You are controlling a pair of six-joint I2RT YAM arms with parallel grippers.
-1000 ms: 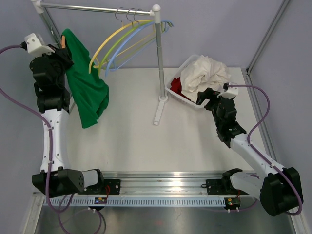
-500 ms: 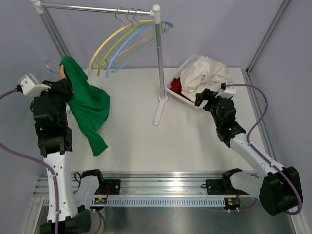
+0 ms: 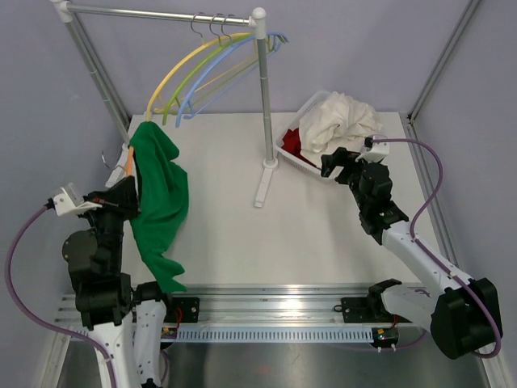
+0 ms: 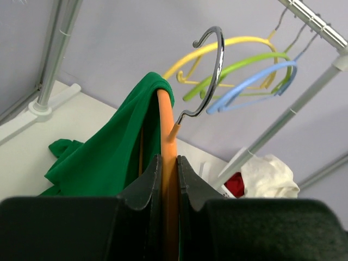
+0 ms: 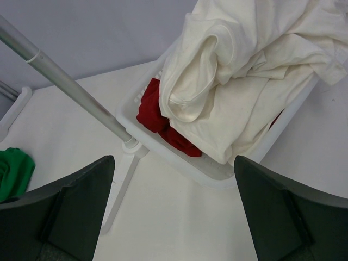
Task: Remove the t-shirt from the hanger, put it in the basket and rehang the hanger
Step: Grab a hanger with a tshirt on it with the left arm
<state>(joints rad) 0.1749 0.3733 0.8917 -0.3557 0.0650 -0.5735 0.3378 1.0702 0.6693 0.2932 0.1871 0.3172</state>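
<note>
A green t-shirt [image 3: 158,198] hangs on an orange hanger [image 4: 168,136] with a metal hook [image 4: 211,70]. My left gripper [image 4: 169,163] is shut on the hanger's orange arm just below the hook and holds it off the rail, above the table's left side. In the top view the gripper [image 3: 121,194] sits left of the shirt, whose tail reaches the table's front edge. My right gripper [image 5: 174,179] is open and empty above the table in front of the basket; it shows in the top view too [image 3: 331,162].
A clothes rail [image 3: 161,14] on a stand [image 3: 264,105] holds yellow, green and blue hangers [image 3: 198,69]. A white basket [image 5: 217,174] at the back right holds white and red clothes [image 5: 244,81].
My left arm has drawn back toward the near left edge, carrying the hanger and green shirt away from the rail and lower. My right arm has barely moved.
</note>
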